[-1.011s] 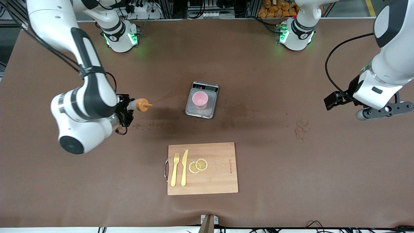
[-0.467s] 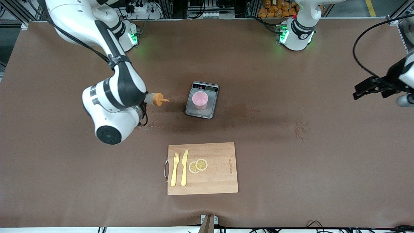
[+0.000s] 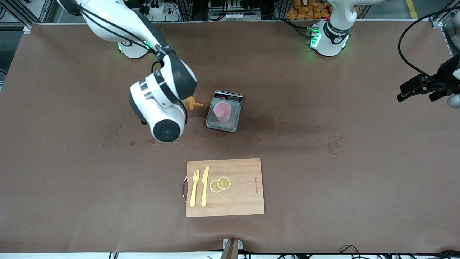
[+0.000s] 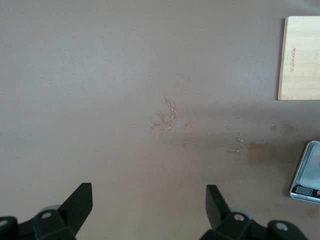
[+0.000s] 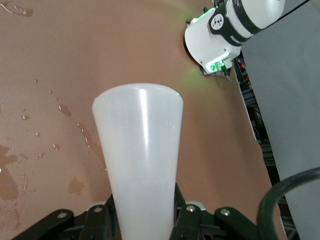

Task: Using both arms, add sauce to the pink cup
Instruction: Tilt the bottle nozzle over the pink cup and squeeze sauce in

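Carrying sauce (image 3: pixel 193 103) clamped sideways in right gripper (image 5: pixel 145 220), nozzle aimed at pink cup (image 3: pixel 222 111) on scale (image 3: pixel 215 124), frame centre, for pouring | left gripper (image 4: pixel 149 205) waiting spread apart, right edge

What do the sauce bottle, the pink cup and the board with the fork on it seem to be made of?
The sauce bottle, held in the right tool, looks like translucent whitish plastic, smooth with a soft sheen; its cap is opaque orange. The pink cup seems matte plastic, evenly coloured. The board appears to be pale wood with visible grain.
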Motion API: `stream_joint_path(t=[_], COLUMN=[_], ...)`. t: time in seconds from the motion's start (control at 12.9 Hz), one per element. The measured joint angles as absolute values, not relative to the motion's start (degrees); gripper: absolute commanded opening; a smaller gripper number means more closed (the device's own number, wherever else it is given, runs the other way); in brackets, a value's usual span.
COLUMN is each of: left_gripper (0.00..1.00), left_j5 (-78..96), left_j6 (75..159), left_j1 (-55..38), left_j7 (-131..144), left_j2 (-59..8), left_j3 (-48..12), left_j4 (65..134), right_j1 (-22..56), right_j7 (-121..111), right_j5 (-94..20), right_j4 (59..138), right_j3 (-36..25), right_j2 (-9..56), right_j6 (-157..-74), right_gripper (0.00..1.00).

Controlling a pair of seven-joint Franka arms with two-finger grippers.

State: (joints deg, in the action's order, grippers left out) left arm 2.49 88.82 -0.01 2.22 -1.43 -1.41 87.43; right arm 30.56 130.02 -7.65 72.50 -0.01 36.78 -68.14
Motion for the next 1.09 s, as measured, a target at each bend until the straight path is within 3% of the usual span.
stream_joint_path(t=[1.09], left_gripper=[1.00], left_j5=[2.49], left_j6=[87.52], left_j1=[-0.28], left_j7=[2.30], left_j2=[-1.84], left_j3=[-1.64], left_j4=[88.03], right_j1=[33.71], right_j7=[132.23], right_j5=[-1.54], right_j4=[72.69], right_j3=[-0.15], right_j2=[40.05], right_j6=[-64.75], right_gripper=[0.32])
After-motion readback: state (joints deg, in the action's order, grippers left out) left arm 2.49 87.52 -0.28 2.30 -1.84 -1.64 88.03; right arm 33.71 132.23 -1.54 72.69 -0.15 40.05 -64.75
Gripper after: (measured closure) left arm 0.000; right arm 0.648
